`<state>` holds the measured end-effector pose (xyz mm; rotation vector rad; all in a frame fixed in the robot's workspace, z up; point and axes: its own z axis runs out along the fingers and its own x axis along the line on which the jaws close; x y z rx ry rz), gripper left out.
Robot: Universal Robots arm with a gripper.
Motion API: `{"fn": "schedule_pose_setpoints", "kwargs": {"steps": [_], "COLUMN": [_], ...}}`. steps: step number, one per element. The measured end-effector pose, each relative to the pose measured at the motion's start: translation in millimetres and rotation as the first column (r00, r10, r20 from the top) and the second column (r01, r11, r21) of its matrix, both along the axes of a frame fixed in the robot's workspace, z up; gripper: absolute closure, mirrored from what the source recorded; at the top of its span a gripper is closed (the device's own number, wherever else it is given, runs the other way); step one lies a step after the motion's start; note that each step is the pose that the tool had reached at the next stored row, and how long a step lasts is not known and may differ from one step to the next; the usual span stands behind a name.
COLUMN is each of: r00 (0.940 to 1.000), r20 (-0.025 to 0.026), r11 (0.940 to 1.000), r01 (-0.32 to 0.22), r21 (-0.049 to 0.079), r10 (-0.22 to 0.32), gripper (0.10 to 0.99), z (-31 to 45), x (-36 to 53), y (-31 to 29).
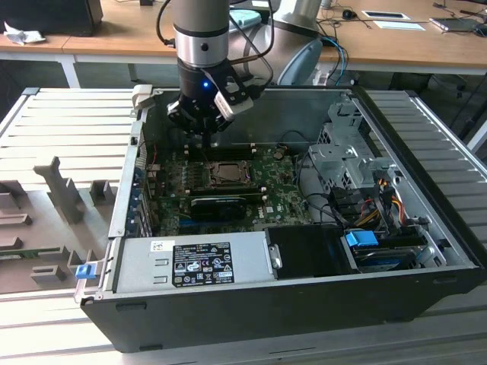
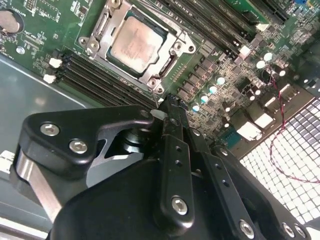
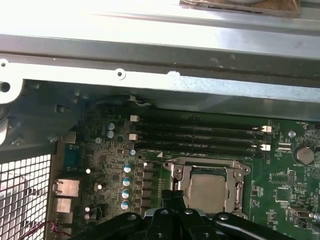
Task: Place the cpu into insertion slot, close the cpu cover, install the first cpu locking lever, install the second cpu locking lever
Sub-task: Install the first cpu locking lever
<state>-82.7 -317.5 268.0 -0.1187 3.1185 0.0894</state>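
Cpu lies socketed beneath the lowered cpu cover, just nearward of my hand, which I see clenched, empty; case rests on ribbed bench, desks behind.

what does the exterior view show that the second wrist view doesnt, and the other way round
Exterior view alone: the whole open computer case, the power supply along its near side, a blue drive caddy, and wooden desks behind. Second wrist view alone: a coin battery and the perforated grille, both seen close up. Both: the tool above the motherboard, and the cpu seated in its socket with the cpu cover framing it.
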Motion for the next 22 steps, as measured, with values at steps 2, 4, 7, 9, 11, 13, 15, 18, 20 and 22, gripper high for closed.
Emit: {"fn": "schedule_pose_setpoints", "kwargs": {"steps": [2, 4, 7, 9, 11, 13, 15, 18, 20, 22], "r00": [1.0, 1.0, 1.0, 1.0, 1.0, 1.0, 1.0, 1.0, 1.0, 1.0], "r20": [0.0, -0.0001, -0.0001, -0.0001, 0.0, 0.0001, 0.0001, -0.0001, 0.0001, 0.0], "r11": [1.0, 1.0, 1.0, 1.0, 1.0, 1.0, 1.0, 1.0, 1.0, 1.0], "r01": [0.0, 0.0, 0.0, 0.0, 0.0, 0.0, 0.0, 0.0, 0.0, 0.0], "r21": [0.0, 0.0, 0.0, 0.0, 0.0, 0.0, 0.0, 0.0, 0.0, 0.0], "r10": [0.0, 0.0, 0.0, 0.0, 0.0, 0.0, 0.0, 0.0, 0.0, 0.0], "gripper": [0.98, 0.98, 0.98, 0.98, 0.98, 0.98, 0.98, 0.98, 0.98, 0.98], "z": [0.0, 0.1, 0.0, -0.1, -0.4, -1.1, -2.3, -4.9, -6.7, -7.5], "x": [-1.3, -3.6, -9.8, -13.7, -23.1, -27.5, -30.3, -31.4, -32.2, -32.7], "y": [0.0, -0.1, 0.0, 0.0, 0.0, 0.0, 0.1, 2.1, 3.7, 4.3]}}
